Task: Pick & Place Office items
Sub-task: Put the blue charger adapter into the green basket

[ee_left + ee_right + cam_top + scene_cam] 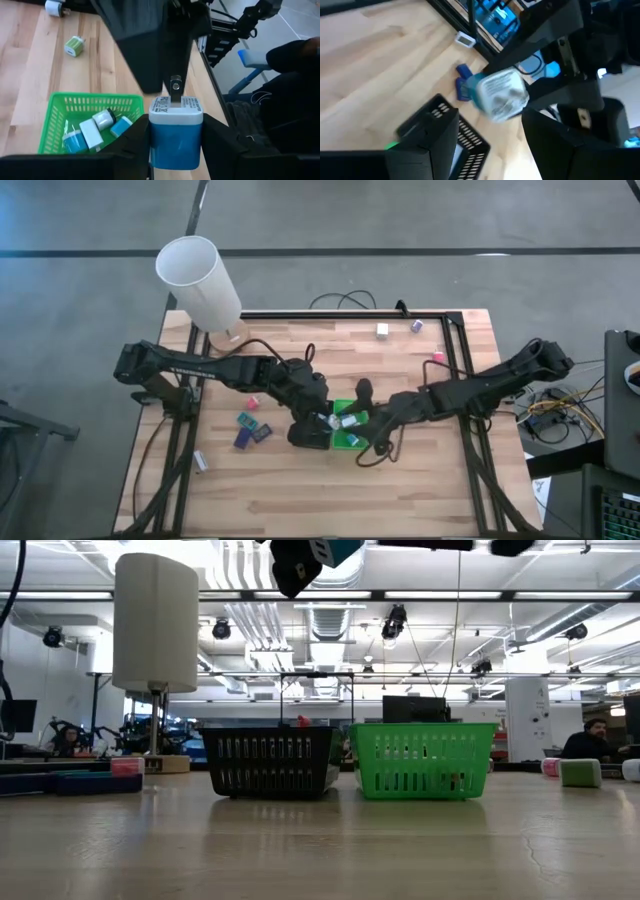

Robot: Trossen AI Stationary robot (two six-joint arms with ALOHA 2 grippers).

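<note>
Showing as a stubby charger block: blue body, white printed cap, one metal prong sticking up from the cap. Sitting pinched between the two dark fingers of the left gripper, pressing on the blue sides and clamping it firmly. Hanging above the table near the green tray rather than resting in it.

Hovering just past the block, the right gripper, fingers standing apart with nothing between them; not showing clearly whether touching the prong or not.

Lying already inside the green tray, several more blocks, white and blue, bunched toward one wall. Standing directly beside it in the low view, a black basket, the two walls nearly touching.

Crowding the middle of the table with both arms meeting over the trays. Leaving bare wood along the near edge. Lying scattered to the left arm's side, small teal, pink and dark-blue blocks; resting near the far edge, a white one and a purple one. Standing at the far left corner, the white cylinder, well apart from the grippers.
</note>
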